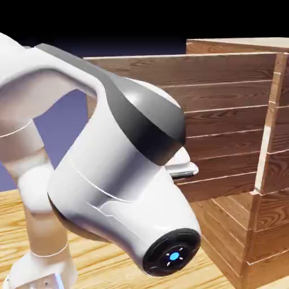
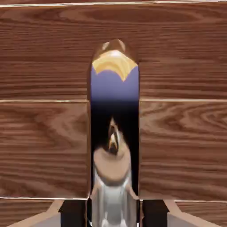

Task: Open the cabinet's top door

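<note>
In the hand view the hand [image 2: 114,212] sits at the bottom edge with its two dark fingertips [image 2: 73,213] drawn in narrow against a polished silver bar handle [image 2: 114,133], which runs straight up the middle of the picture between them; the jaws are clamped on that handle. The bar's mirror surface shows a blue-violet band, a patch of pale yellow near its rounded top and a dark stretch lower down. Behind it, filling the whole picture, lie the horizontal reddish-brown planks of the top door [image 2: 181,146], with thin pale seams between the boards. This view gives no sign of how far the door stands from the cabinet's body. The exterior view shows that instead: the top door [image 1: 226,113] is swung outward as a broad plank panel facing the camera, its far edge still at the cabinet [image 1: 265,226], whose boxy plank body stands at the picture's right and reaches down to the lower right corner. Here the hand itself is hidden behind the arm [image 1: 118,169], whose big white and dark grey wrist housing fills the middle of the picture, with a round black cap and a small blue light at its lower end. Only a short piece of pale grey metal peeps out at the arm's right edge, against the door. Light, yellowish wood of the table [image 1: 113,265] shows below the arm.
</note>
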Motion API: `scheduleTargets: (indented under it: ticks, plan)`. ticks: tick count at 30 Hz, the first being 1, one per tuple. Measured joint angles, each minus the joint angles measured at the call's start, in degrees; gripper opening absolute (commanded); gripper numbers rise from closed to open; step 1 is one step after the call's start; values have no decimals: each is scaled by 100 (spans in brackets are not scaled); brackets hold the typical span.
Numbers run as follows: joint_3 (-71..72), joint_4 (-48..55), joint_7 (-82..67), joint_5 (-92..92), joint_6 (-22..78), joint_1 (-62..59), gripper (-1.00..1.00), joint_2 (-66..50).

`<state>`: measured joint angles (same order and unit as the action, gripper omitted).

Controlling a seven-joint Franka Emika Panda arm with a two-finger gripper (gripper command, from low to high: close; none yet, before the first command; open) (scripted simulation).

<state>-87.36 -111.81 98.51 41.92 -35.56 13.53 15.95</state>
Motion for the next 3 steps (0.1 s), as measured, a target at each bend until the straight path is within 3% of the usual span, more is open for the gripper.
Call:
scheduleTargets:
  ticks: [3]
  plan:
    - [-457, 181, 173, -84, -35, 620, -100, 249]
